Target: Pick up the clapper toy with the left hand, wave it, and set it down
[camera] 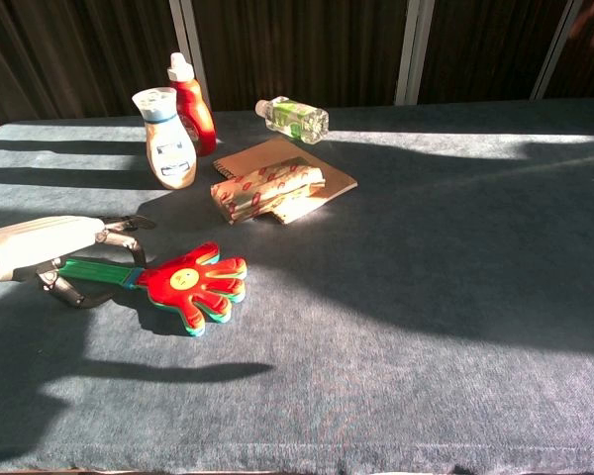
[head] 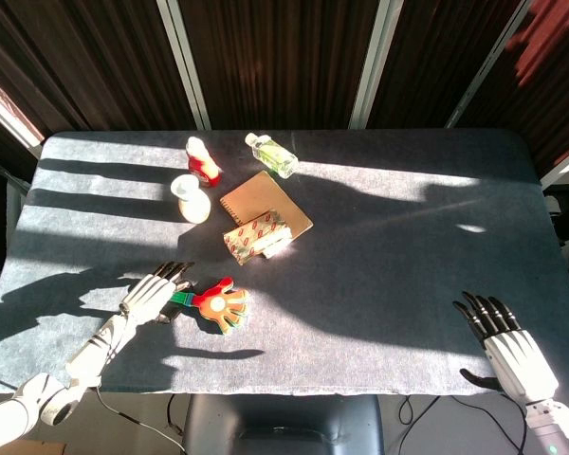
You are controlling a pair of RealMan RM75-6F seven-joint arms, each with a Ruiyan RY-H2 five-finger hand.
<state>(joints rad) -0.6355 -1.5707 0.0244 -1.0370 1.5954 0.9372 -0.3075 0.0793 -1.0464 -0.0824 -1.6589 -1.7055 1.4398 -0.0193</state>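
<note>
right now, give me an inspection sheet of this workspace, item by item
surface: grey cloth-covered table, striped with sun and shadow.
job's things: clapper toy lying flat, green handle pointing toward the left hand.
clutter: red bottle, cream bottle, clear bottle on its side, brown notebook with a patterned packet partly on it.
hands: left hand around the toy's handle, grasp unclear; right hand flat, fingers apart, holding nothing.
cables: dark cable below the table's near edge.
surroundings: dark slatted wall with pale posts.
</note>
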